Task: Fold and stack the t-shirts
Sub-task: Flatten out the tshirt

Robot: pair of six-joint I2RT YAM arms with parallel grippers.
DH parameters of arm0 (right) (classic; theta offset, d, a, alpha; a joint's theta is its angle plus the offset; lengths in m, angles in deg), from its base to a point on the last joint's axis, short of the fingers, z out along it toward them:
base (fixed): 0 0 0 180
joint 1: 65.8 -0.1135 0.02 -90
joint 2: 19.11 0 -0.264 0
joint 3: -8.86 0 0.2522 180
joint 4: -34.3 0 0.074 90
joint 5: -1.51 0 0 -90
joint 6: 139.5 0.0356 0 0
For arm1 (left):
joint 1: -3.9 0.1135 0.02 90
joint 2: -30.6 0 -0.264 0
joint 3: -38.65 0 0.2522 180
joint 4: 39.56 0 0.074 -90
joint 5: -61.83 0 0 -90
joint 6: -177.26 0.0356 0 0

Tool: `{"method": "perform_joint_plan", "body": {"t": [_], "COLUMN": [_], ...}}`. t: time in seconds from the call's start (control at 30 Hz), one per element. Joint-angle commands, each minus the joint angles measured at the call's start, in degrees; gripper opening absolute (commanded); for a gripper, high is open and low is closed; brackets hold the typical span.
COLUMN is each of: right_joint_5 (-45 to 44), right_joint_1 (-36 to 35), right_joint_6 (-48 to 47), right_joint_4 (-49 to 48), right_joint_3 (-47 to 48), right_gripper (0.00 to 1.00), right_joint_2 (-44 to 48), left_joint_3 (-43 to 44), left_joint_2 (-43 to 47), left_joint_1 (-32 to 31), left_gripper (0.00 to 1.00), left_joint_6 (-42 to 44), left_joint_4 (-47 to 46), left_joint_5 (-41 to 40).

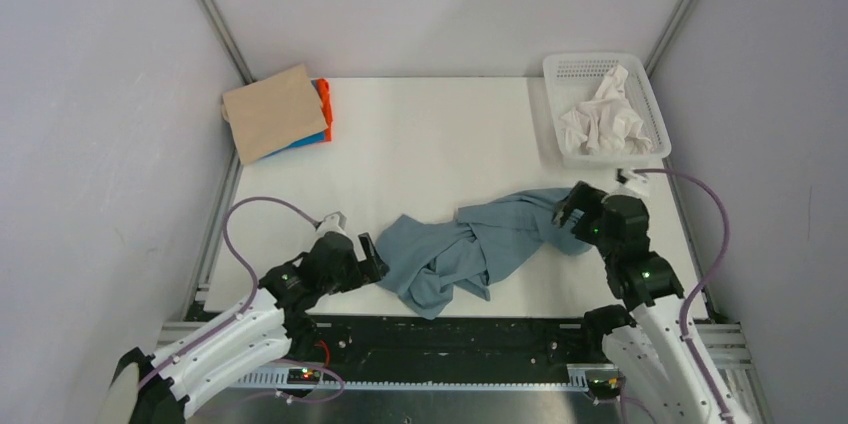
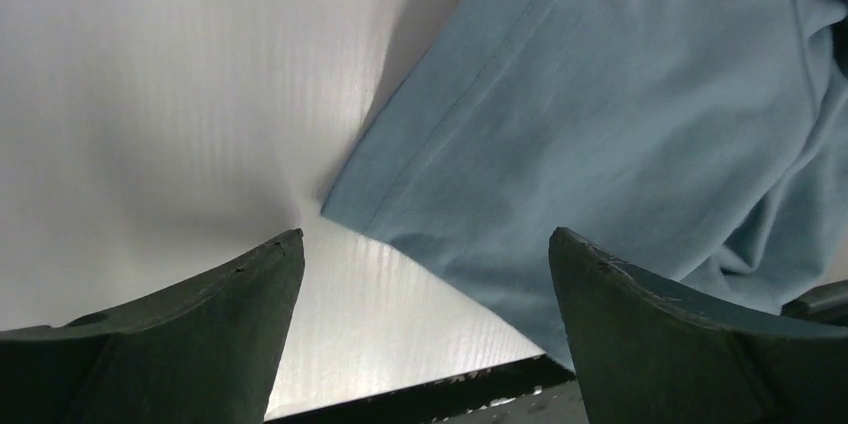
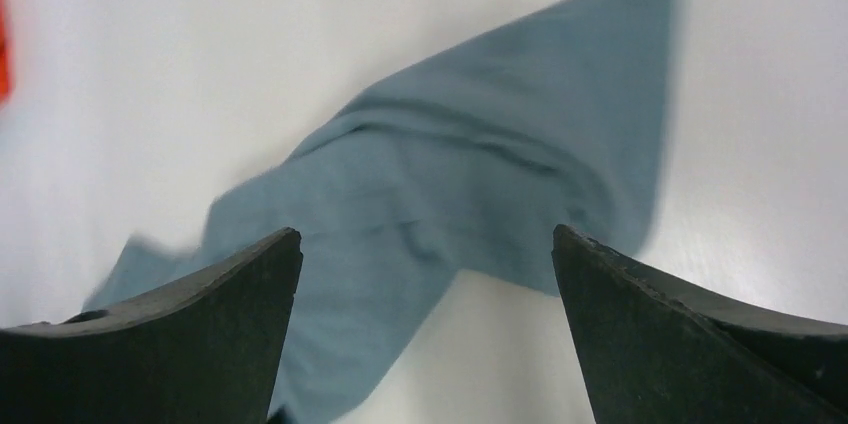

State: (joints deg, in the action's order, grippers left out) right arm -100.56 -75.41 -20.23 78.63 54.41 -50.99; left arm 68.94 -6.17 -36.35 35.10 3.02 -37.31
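Two arms sit low over the near edge of the desk (image 1: 430,134) on my overhead feed, and the slate blue-grey t-shirt (image 1: 470,244) lies between them. It's unfolded, bunched and twisted into ridges, running from the middle of the near edge out toward the right edge. The left gripper (image 1: 372,256) sits just beside the shirt's left end. On the left wrist feed its jaws stand wide apart with nothing in them, and a hemmed corner of the slate blue-grey t-shirt (image 2: 600,94) lies flat on the white desk just ahead of the gap, not pinched. The right gripper (image 1: 568,206) is over the shirt's right end. On my right wrist feed those jaws are spread wide too, empty, with the slate blue-grey t-shirt (image 3: 480,174) stretched out below and beyond them. That picture is smeared, so I can't tell whether the tips touch the cloth. Further back, the middle of the desk is bare white. In the far left corner is the folded stack, with the tan t-shirt (image 1: 275,112) on top. The orange t-shirt (image 1: 323,104) peeks out along its right side and the bright blue t-shirt (image 1: 305,139) shows under its near edge. In the far right corner stands the white mesh basket (image 1: 560,69), with a crumpled white cloth (image 1: 605,119) inside it.
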Motion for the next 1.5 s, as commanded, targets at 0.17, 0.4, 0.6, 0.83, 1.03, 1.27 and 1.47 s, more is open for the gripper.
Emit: {"method": "perform_joint_plan", "body": {"t": [0.17, 0.4, 0.6, 0.83, 1.03, 1.27, 1.47], "right_joint_5": [1.7, 0.2, -7.7, -10.8, -16.5, -20.8, -26.6], "right_joint_1": [-28.7, -35.5, -39.4, -40.0, -39.7, -38.6, -37.3], "right_joint_6": [-9.9, -12.7, -13.7, -12.3, -10.8, -7.6, -5.2], "right_joint_4": [-15.5, -19.4, -16.1, -14.1, -11.8, -9.9, -7.2], "right_joint_3": [5.0, 14.7, 24.7, 31.0, 32.5, 32.5, 31.5], "right_gripper": [1.00, 1.00, 1.00, 0.94, 0.71, 0.18, 0.00], "right_joint_2": [-20.1, -40.1, -54.5, -66.4, -70.1, -69.2, -62.6], "left_joint_3": [-0.3, 1.8, 3.7, 3.1, 3.3, 3.8, 5.5], "left_joint_2": [-8.1, -17.5, -22.4, -20.4, -19.5, -17.9, -14.8], "left_joint_1": [-1.9, -3.3, -3.8, -3.8, -3.8, -3.8, -3.7], "left_gripper": [0.98, 0.80, 0.34, 0.10, 0.00, 0.00, 0.00], "left_joint_6": [-4.3, -3.4, -2.9, -2.6, -2.3, -1.9, -1.7], "left_joint_4": [-10.3, -14.4, -14.5, -14.3, -14.3, -13.8, -9.9], "left_joint_5": [3.9, 3.0, 1.0, 0.5, 0.5, -0.9, -6.6]}}
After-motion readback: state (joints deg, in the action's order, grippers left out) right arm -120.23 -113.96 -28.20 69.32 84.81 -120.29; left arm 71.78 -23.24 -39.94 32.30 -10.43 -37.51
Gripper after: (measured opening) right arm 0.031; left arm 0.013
